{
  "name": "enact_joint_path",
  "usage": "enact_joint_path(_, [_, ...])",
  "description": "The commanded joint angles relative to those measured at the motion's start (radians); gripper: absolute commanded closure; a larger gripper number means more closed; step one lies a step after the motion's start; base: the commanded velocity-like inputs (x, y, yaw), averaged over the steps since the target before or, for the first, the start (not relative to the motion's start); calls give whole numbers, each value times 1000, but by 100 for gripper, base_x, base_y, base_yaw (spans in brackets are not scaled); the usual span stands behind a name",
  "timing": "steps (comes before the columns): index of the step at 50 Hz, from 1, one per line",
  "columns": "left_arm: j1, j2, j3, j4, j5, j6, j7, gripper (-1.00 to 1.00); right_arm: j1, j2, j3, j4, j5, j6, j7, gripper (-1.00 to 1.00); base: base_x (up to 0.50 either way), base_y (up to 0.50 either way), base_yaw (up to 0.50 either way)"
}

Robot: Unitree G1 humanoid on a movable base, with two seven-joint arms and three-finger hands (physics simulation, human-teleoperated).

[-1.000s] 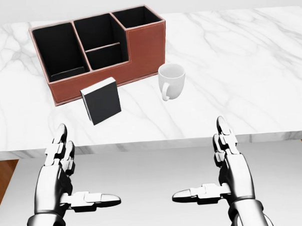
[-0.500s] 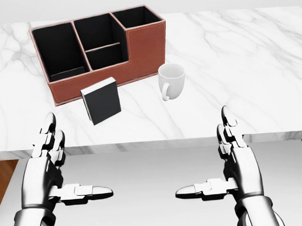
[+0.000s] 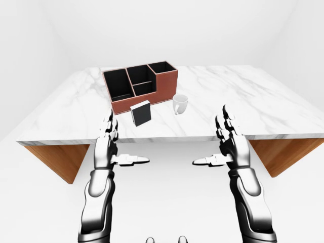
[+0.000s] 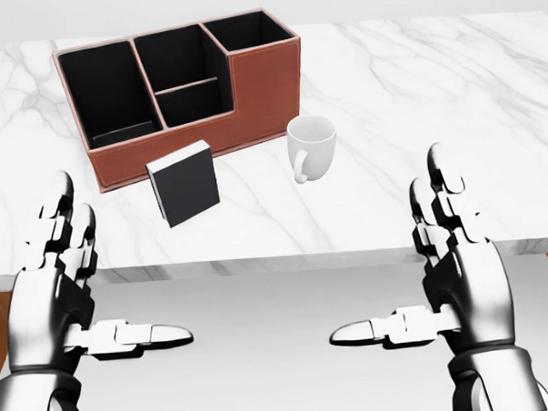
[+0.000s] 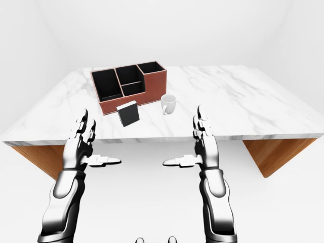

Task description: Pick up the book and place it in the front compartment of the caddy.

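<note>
Book (image 4: pixel 183 183) stands upright on marble table (image 4: pixel 488 96), just below caddy (image 4: pixel 180 93) in head view, near white mug (image 4: pixel 311 146) at its right. Left hand (image 4: pixel 57 286) and right hand (image 4: pixel 454 266) both spread open, thumbs pointing inward, holding nothing, below table edge. Since earlier frames both hands have risen and drifted outward toward view's sides; book, caddy, mug unmoved.

Mug (image 4: pixel 310 146) stands right of book (image 4: pixel 183 182); caddy (image 4: pixel 267 87) just above; left side free.
</note>
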Motion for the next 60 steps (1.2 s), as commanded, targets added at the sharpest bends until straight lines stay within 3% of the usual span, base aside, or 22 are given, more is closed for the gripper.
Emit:
enact_joint_path(1, [0, 2, 9, -69, -7, 0, -6, -100, 19, -5, 0, -116, 27, 0, 32, -100, 0, 0, 0])
enact_joint_path(13, [5, 0, 9, -100, -9, 0, -11, -100, 14, 2, -26, -158, 76, 0, 22, -100, 0, 35, 0])
enact_joint_path(42, [13, -3, 4, -107, -10, 0, -15, -100, 17, -2, -13, -137, 31, 0, 11, -100, 0, 49, 0])
enact_joint_path(50, [10, -3, 5, -97, -11, 0, -15, -100, 7, -2, 6, -104, -41, 0, -6, -100, 0, 0, 0])
enact_joint_path(60, [7, -2, 4, -89, -10, 0, -13, -100, 7, 4, -20, -136, 27, 0, 6, -100, 35, 0, 0])
